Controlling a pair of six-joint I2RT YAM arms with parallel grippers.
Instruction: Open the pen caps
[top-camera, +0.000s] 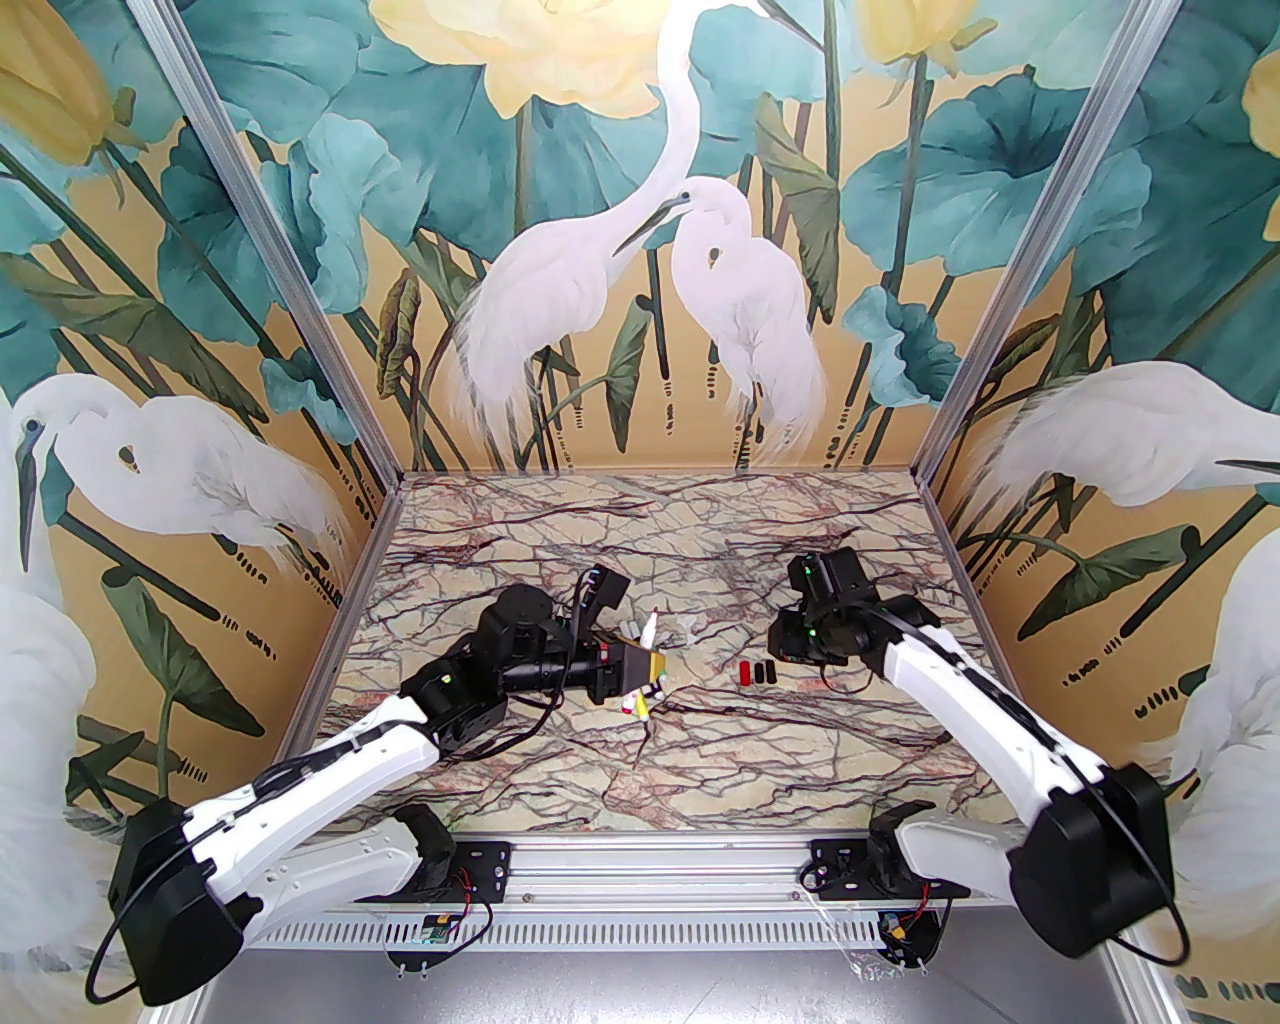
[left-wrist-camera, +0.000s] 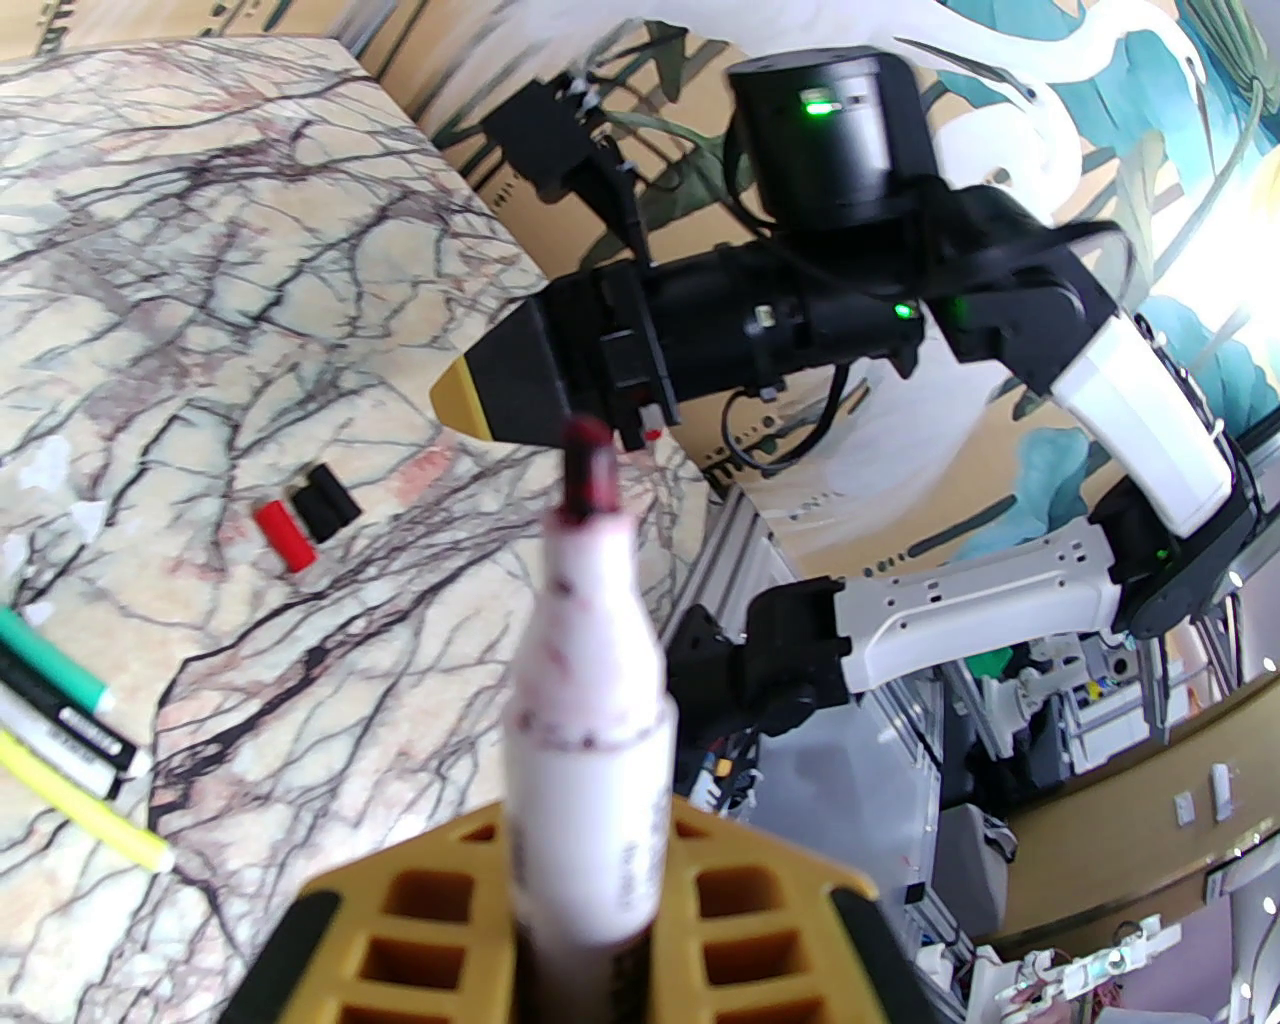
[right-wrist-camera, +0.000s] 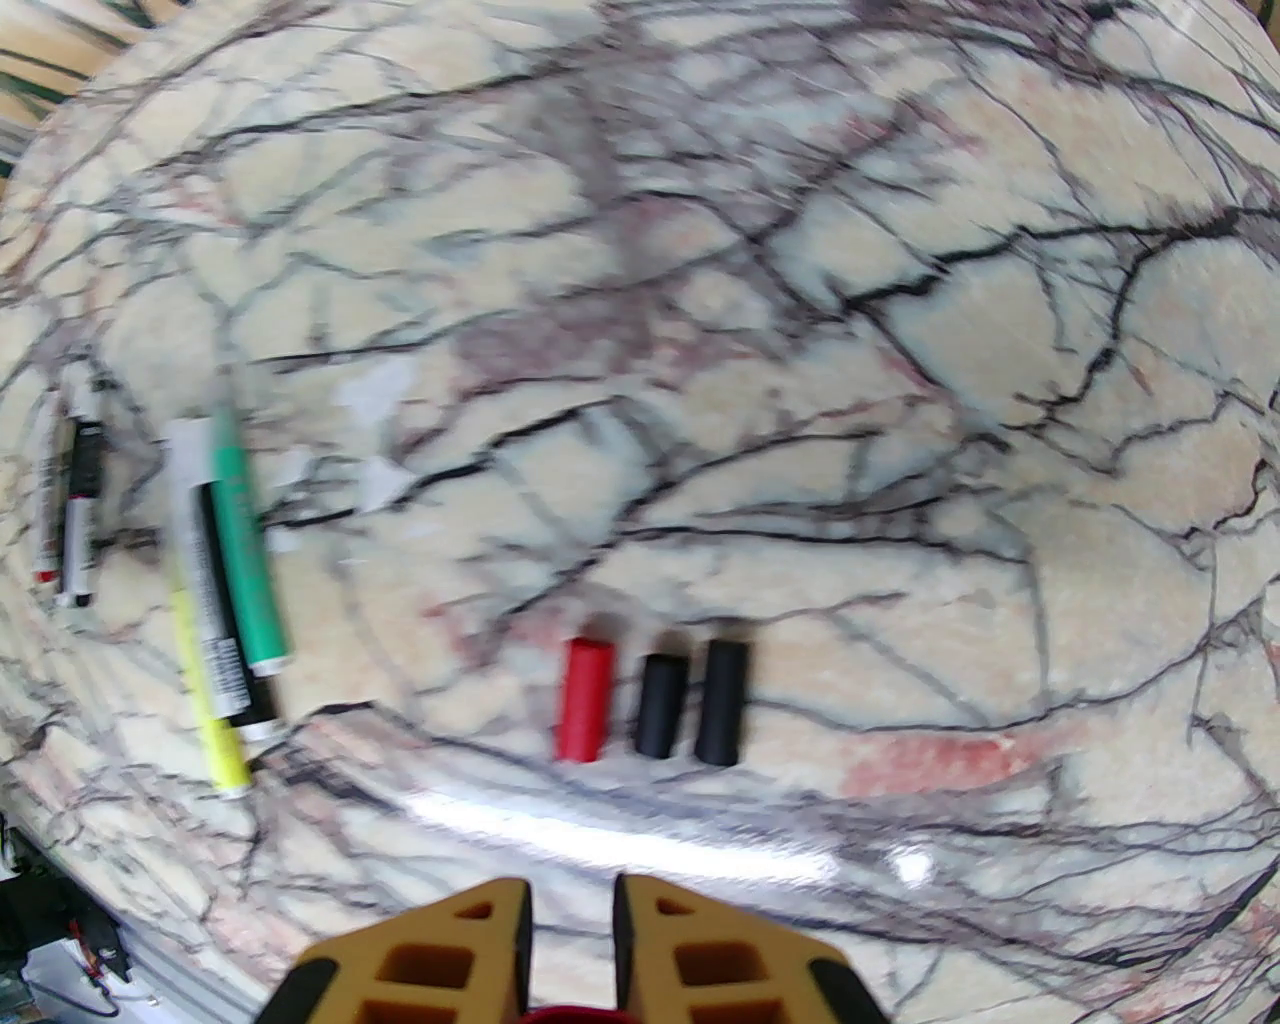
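Working over the marbled table (top-camera: 800, 760), I have both arms bent in toward its middle. My left arm (top-camera: 330, 780) lies low with its forearm nearly level and the wrist rolled over, and my right arm (top-camera: 960, 690) arches at the elbow and tips its wrist down at the surface. My left gripper (left-wrist-camera: 590, 825) is clamped on the barrel of a white pen (left-wrist-camera: 590, 640), whose dark red felt tip (left-wrist-camera: 585, 465) stands bare out in front. That barrel is light, stiff and slick, so I judge mid-barrel the place to hold, well back from the soft, staining tip. Other pens (right-wrist-camera: 215, 600) lie flat well off to one side. My right gripper (right-wrist-camera: 571, 900) hangs near three loose caps (right-wrist-camera: 660, 705), its fingers nearly together on a red piece (right-wrist-camera: 578, 1017) deep at their root, which I take for a cap. Caps this small will roll and slip.
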